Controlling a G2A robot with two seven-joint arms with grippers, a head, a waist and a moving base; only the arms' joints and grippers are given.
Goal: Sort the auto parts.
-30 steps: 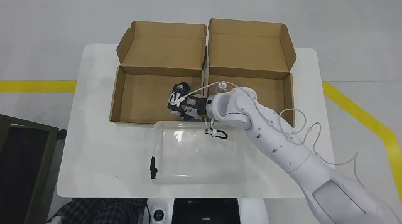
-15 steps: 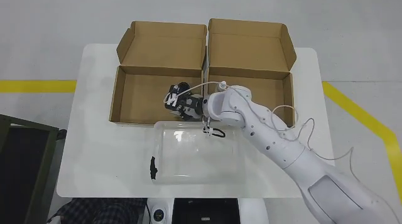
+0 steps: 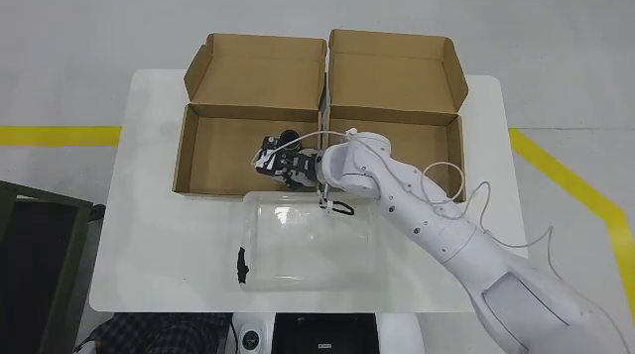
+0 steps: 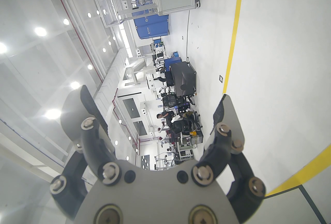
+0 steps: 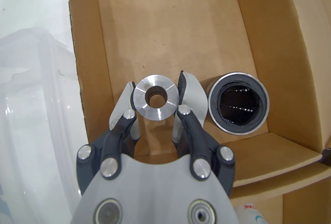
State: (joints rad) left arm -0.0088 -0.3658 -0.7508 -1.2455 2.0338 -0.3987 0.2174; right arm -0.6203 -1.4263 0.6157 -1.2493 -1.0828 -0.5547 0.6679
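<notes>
My right gripper [image 5: 157, 91] is shut on a silver metal cylinder [image 5: 157, 97] with a centre hole, held above the floor of the left cardboard box [image 5: 168, 28]. Close beside it in the same box lies a steel-rimmed bearing sleeve [image 5: 239, 103] with a dark bore. In the top view this gripper [image 3: 270, 161] is near the box's front wall, with the bearing sleeve [image 3: 289, 139] just behind it. My left gripper [image 4: 155, 102] is open, holds nothing, and faces out into the room.
Two open cardboard boxes stand side by side, the left box [image 3: 218, 151] and the right box [image 3: 427, 136]. In front of them is a clear plastic tub [image 3: 308, 245], with one small black part [image 3: 240, 263] at its left edge.
My right gripper has moved a little to the left inside the left box, still holding the metal cylinder.
</notes>
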